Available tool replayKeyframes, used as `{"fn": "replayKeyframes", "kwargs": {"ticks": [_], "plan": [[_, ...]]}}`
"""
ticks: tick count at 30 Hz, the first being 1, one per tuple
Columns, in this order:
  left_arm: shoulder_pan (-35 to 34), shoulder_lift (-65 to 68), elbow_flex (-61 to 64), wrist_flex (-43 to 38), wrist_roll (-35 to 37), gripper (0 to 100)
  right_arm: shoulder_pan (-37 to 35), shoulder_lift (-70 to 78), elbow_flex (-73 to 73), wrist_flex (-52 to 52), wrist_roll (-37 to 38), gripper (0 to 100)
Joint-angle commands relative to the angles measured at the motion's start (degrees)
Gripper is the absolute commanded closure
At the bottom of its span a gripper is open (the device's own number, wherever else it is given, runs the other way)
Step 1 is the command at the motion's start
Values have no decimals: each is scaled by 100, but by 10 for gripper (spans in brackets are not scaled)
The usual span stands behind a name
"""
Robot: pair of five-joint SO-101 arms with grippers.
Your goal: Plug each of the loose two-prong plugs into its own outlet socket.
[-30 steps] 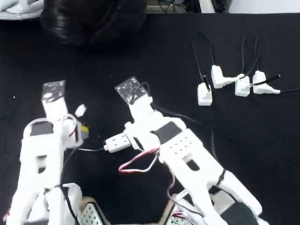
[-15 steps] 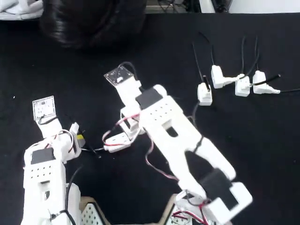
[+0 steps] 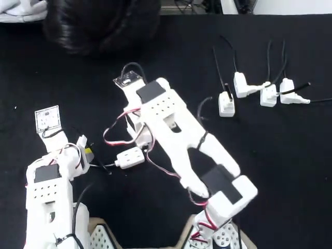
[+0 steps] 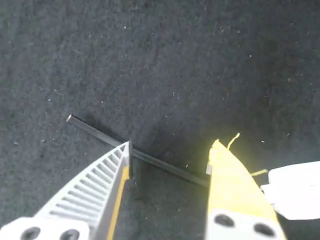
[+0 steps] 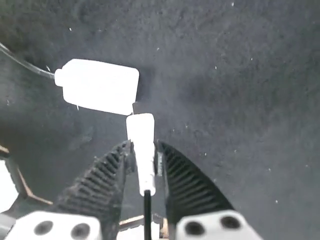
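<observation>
**Plug pinched right up against the socket, left side just hanging open**

The right arm (image 3: 176,129) has its jaws clenched on a loose plug (image 5: 140,131). It's a small white plastic body, a rounded-off rectangle, with a black cord coming out of the back end between the dark ribbed pads (image 5: 107,172). The plug's front end sits just beside the outlet socket (image 5: 97,86), a smooth white block with rounded corners and its own thin white cord out of one end. There's a small bit of metal at the join. I think it's a prong meeting the block's face, but from this angle I can't tell whether it's actually in a slot.

In the high view that same block lies flat on the counter (image 3: 270,166), between the two arms.

The left arm (image 3: 49,192) has its jaws released and spread wide just above the cloth — one finger pale and ribbed, the other yellow. A thin, stiff-looking black cord (image 4: 145,159) runs across the gap between them.

The counter is covered in black, felt-like cloth dotted with lint. Well apart from all this is a loose row of four more white blocks (image 3: 226,104) with black cords. The small square board (image 3: 47,118) on the left wrist has markings too small to read.
</observation>
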Motion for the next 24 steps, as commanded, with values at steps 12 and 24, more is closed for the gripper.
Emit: {"fn": "replayKeyframes", "kwargs": {"ticks": [12,24], "plan": [[-4,-97,-13,-79,35,748,-35,699,-1121,633,-422,988],[-4,-97,-13,-79,26,748,-35,708,-1112,633,-422,987]]}}
